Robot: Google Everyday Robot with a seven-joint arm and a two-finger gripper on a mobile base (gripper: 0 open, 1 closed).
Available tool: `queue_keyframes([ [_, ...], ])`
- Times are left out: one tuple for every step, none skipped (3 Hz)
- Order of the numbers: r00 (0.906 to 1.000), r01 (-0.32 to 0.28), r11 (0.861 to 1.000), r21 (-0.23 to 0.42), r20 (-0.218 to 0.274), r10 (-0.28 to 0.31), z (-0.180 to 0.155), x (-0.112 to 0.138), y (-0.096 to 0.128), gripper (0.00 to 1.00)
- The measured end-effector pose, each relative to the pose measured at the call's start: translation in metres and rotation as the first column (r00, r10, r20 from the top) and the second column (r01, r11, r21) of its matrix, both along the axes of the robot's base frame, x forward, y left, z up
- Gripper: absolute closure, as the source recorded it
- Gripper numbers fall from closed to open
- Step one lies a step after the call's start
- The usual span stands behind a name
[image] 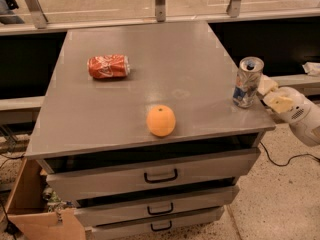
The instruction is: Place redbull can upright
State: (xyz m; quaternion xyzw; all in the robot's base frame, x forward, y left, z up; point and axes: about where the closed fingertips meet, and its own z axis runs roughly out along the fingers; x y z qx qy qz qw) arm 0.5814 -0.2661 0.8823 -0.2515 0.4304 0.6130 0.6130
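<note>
The redbull can (247, 82), slim and silver with blue and red patches, stands upright on the grey table (150, 44) close to its right edge. My gripper (270, 94) is just to the right of the can, beyond the table edge. Its two pale fingers (278, 103) are apart and hold nothing. No gap shows between the far one and the can.
A red cola can (108, 66) lies on its side at the back left of the table. An orange (161, 120) sits near the front edge. Drawers (160, 176) are below the top, and a cardboard box (45, 224) is on the floor at the left.
</note>
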Motion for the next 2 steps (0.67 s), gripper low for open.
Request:
queue_keyframes([
  [1.0000,0.008,1.000,-0.016,-0.006,-0.008,0.003,-0.005,-0.012,0.00],
  [0.9999,-0.004,0.995,-0.101,-0.011,0.003,0.023,-0.008,-0.027,0.00],
])
